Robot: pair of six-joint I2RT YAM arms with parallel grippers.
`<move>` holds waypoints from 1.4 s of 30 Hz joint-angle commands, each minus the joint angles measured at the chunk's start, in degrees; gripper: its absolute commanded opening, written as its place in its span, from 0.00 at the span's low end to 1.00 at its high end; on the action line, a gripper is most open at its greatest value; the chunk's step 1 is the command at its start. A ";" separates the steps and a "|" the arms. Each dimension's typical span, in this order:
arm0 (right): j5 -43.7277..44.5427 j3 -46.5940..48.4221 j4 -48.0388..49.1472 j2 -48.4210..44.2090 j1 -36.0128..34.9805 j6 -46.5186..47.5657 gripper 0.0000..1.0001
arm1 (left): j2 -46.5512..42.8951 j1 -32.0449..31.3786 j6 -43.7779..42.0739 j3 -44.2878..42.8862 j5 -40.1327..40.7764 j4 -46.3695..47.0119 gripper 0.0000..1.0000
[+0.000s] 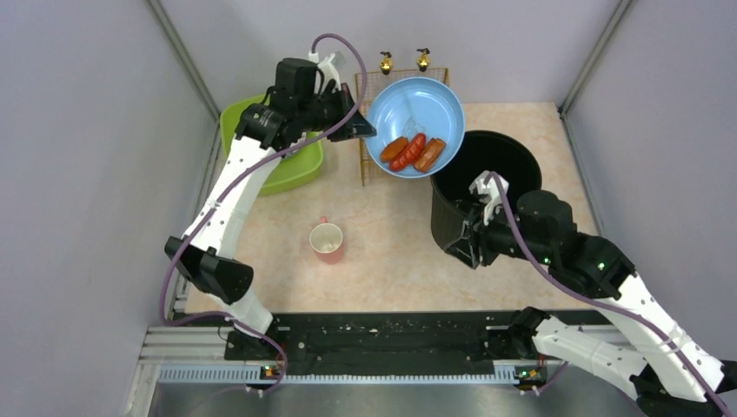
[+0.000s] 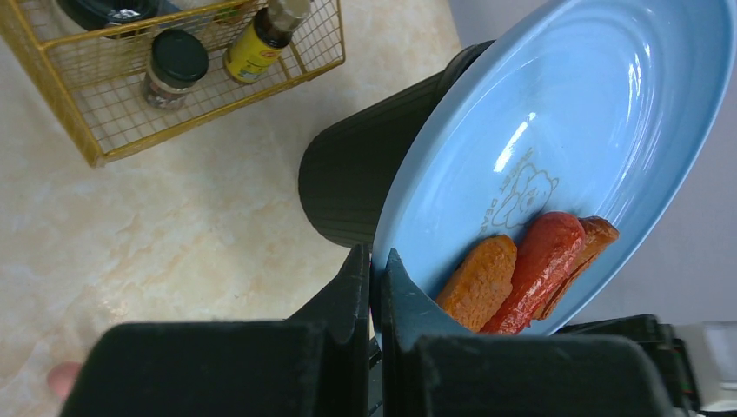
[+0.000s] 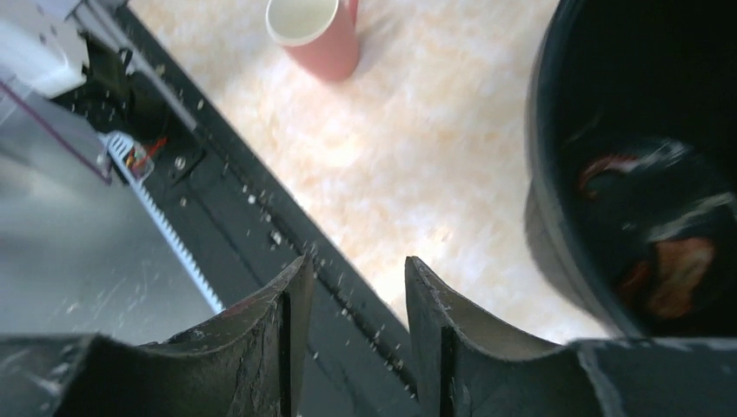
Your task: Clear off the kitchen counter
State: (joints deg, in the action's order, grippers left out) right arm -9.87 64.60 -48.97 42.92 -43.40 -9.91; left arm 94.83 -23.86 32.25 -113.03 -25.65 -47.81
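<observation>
- Pale beige-pink, faintly marbled kitchen counter surface [image 1: 391,278]: rectangular, with its long axis running left to right in the overhead view. The far edge meets the back wall and the near edge meets the black metal rail strip [image 1: 382,334]. Grey walls close off both short ends.
- Open room: bare marble shows between the pink cylindrical cup [image 1: 327,241] and the black round bin [image 1: 452,221], and along the near edge.
- Lime-green plastic tub [image 1: 295,169]: at the far left corner, partly under the left arm.
- Gold wire rack [image 1: 365,87]: stands by the far edge between the tub and the bin. In the left wrist view it holds a black-lidded jar [image 2: 174,65] and a yellow-labelled bottle [image 2: 256,43].
- Black round bin: upright at the right of centre with its mouth open upward, and scraps lie inside it.
- Left gripper [image 1: 363,130]: its jaws are pinched on the rim of the light blue round plate [image 1: 413,104]. The plate is held tilted off the surface, and its edge overlaps the bin's rim.
- Three orange-red sausages [image 1: 413,152]: they lie side by side at the plate's lower edge, nearest the bin.
- Right gripper [image 1: 469,252]: just beside the bin's near-left wall, jaws spread with nothing between them.
</observation>
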 commanded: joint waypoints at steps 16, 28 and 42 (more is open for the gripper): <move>-18.48 -19.50 9.58 -9.05 -1.16 -4.89 0.39 | 11.67 -9.67 5.18 -10.15 7.24 14.19 0.00; -20.24 -19.47 9.27 -9.04 -1.35 -3.73 0.39 | 15.09 -15.76 1.76 -9.84 13.97 25.61 0.00; -19.16 -18.24 7.77 -11.46 -1.38 -3.30 0.40 | 9.45 -22.02 -8.58 6.91 27.53 47.06 0.00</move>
State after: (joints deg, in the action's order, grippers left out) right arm -28.97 43.92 -42.50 32.62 -44.14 -13.96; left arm 109.91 -44.40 27.35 -109.80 -3.40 -14.63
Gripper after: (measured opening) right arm 0.396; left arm 0.037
